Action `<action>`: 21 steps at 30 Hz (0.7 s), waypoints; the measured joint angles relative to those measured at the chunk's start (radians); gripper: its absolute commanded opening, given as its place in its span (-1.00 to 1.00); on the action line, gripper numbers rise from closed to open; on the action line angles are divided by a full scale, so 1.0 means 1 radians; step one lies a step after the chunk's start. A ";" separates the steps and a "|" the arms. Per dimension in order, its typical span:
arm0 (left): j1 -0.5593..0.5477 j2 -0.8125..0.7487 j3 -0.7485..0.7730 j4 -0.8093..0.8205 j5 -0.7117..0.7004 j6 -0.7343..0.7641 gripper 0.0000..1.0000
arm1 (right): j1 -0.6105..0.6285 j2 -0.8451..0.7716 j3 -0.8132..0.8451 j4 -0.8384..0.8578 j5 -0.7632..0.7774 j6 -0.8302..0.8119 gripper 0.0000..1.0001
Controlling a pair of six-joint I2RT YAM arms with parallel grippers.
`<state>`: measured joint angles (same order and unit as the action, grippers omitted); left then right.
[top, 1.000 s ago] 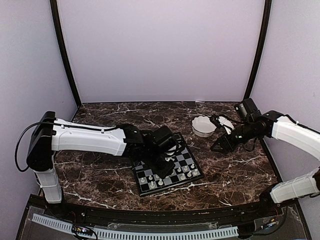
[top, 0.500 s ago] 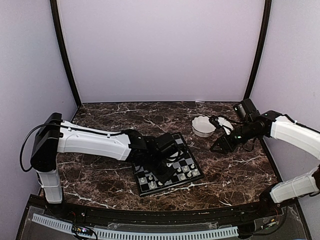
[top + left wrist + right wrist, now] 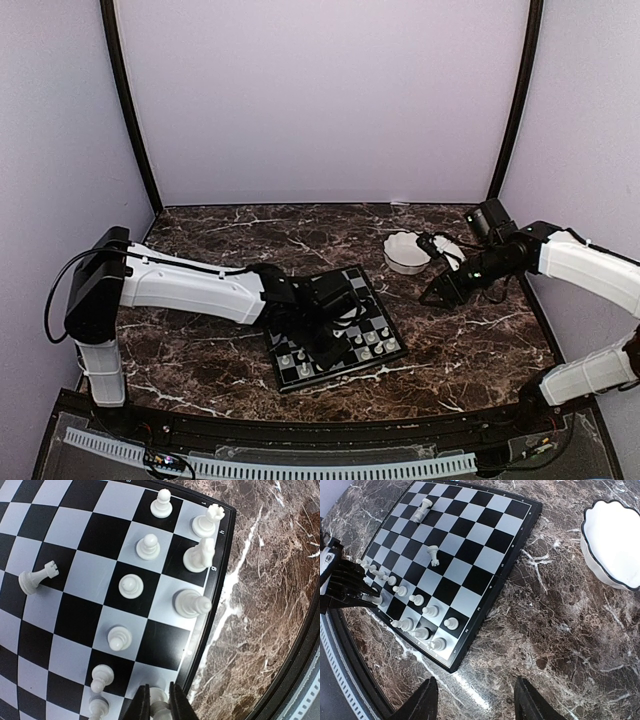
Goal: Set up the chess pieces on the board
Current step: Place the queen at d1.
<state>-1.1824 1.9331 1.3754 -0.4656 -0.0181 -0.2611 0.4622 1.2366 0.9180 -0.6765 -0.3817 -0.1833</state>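
The black-and-silver board [image 3: 373, 304] lies at the table's middle. Several cream-white chess pieces [image 3: 129, 586] stand in two rows along its near edge. A rook [image 3: 35, 578] lies on its side further in. The right wrist view shows the board [image 3: 485, 517] with two toppled pieces. My left gripper [image 3: 159, 700] is shut on a white piece [image 3: 159, 706] over a light square by the board's rim; it also shows in the top view [image 3: 326, 343]. My right gripper [image 3: 475, 700] is open and empty over bare marble right of the board [image 3: 436, 295].
A white scalloped bowl [image 3: 408, 253] stands at the back right of the board, and looks empty in the right wrist view [image 3: 615, 535]. The dark marble table [image 3: 470, 340] ends at a black rail along the near edge. Walls close in three sides.
My left gripper has moved toward the board's near edge with the piece in it. The right arm has barely moved.
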 measured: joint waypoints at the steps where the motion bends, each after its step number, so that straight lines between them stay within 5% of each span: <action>1: 0.000 0.001 0.000 0.002 -0.001 0.000 -0.70 | 0.000 0.002 0.000 0.000 0.000 0.000 0.06; 15: 0.000 0.018 0.004 0.026 -0.006 0.011 -0.68 | 0.000 0.006 0.000 0.000 -0.007 -0.002 0.07; 21: 0.000 0.025 0.011 0.027 -0.008 0.016 -0.51 | 0.000 0.006 0.000 0.000 -0.008 -0.002 0.07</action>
<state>-1.1824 1.9579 1.3869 -0.4381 -0.0265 -0.2455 0.4622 1.2423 0.9180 -0.6765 -0.3897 -0.1856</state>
